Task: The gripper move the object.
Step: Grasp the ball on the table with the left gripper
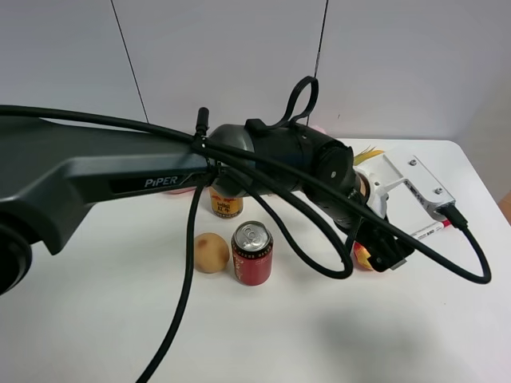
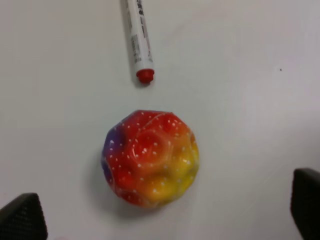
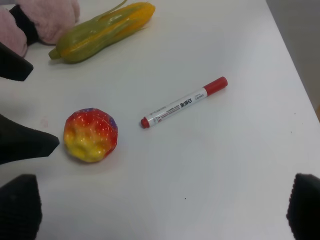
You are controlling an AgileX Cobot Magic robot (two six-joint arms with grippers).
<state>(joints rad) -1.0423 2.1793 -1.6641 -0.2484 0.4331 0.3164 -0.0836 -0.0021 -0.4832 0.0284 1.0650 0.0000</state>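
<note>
The object, a bumpy red and yellow ball with a purple patch, lies on the white table. My left gripper is open and hangs just above it, with one black fingertip on each side and not touching it. In the exterior high view the left arm reaches across to the right, and the left gripper hides most of the ball. The right wrist view shows the ball beside the left gripper's dark fingers. My right gripper is open and empty, off to the side of the ball.
A red-capped white marker lies close to the ball. A yellow-green corn toy and a pink plush lie farther back. A red can, a yellow can and a tan round fruit stand mid-table.
</note>
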